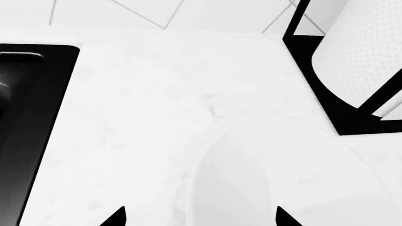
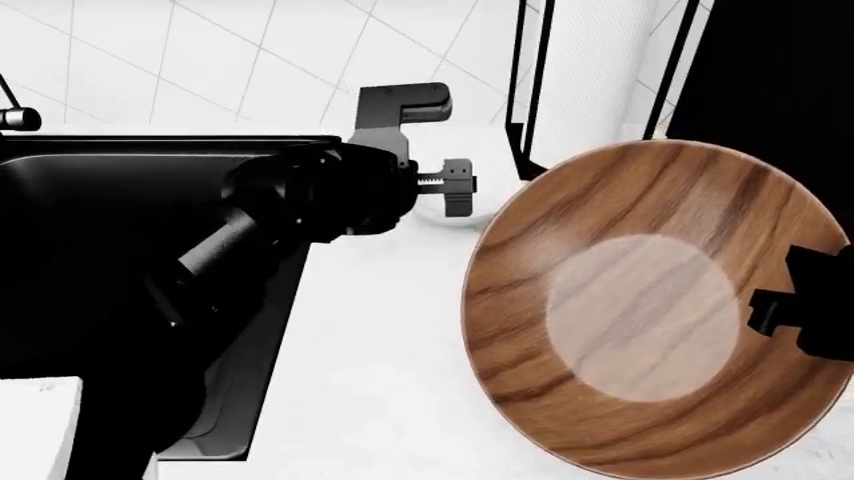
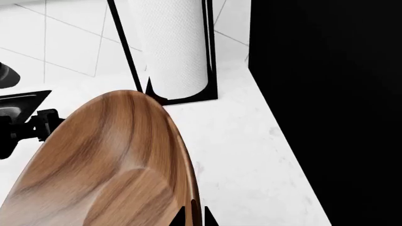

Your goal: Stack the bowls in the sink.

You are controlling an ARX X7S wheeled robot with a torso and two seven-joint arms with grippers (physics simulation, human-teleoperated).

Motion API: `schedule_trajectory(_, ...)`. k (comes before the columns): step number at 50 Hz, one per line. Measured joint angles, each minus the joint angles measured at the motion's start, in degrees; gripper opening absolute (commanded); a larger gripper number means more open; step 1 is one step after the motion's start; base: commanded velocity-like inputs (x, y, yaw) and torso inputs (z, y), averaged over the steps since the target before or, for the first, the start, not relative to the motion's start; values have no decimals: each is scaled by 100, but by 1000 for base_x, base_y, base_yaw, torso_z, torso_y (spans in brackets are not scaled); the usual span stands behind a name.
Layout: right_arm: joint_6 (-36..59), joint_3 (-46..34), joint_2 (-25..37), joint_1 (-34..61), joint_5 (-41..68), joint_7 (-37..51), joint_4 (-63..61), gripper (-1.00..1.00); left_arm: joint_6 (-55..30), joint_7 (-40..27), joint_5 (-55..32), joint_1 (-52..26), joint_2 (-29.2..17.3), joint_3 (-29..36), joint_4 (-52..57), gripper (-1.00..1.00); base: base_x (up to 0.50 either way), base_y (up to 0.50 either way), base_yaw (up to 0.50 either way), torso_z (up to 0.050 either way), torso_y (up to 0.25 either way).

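Note:
The large brown wooden bowl [image 2: 647, 305] hangs tilted on edge above the counter at the right. My right gripper [image 3: 193, 217] is shut on its rim, one fingertip on each side of the wall. The small glossy white bowl [image 1: 283, 179] sits on the white counter, faint against it. My left gripper [image 1: 199, 217] hovers over that bowl, open, with its fingertips [image 1: 118, 217] wide apart and nothing held. In the head view the left gripper [image 2: 454, 185] is just right of the black sink [image 2: 134, 200], and the white bowl is mostly hidden behind it.
A white paper-towel roll [image 2: 587, 70] in a black stand [image 1: 314, 75] stands at the back of the counter, close behind both bowls. A tall black surface [image 3: 326, 108] bounds the counter on the right. The faucet [image 2: 16, 118] shows at the far left.

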Motion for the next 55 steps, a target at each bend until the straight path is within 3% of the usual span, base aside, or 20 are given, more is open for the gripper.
schedule_trajectory(26, -123, -47, 0, -169, -154, -54, -14, -100, 208, -23, -657, -7, -1, 566, 174, 100, 0, 0, 0, 0, 0)
schedule_trajectory(27, -128, -48, 0, -175, -160, -54, -14, -100, 212, -27, -667, -6, -1, 571, 179, -100, 0, 0, 0, 0, 0)
schedule_trajectory(55, -253, -50, 0, -303, -251, -40, -17, -100, 808, -324, -1366, -35, -43, 418, -21, -100, 0, 0, 0, 0, 0)
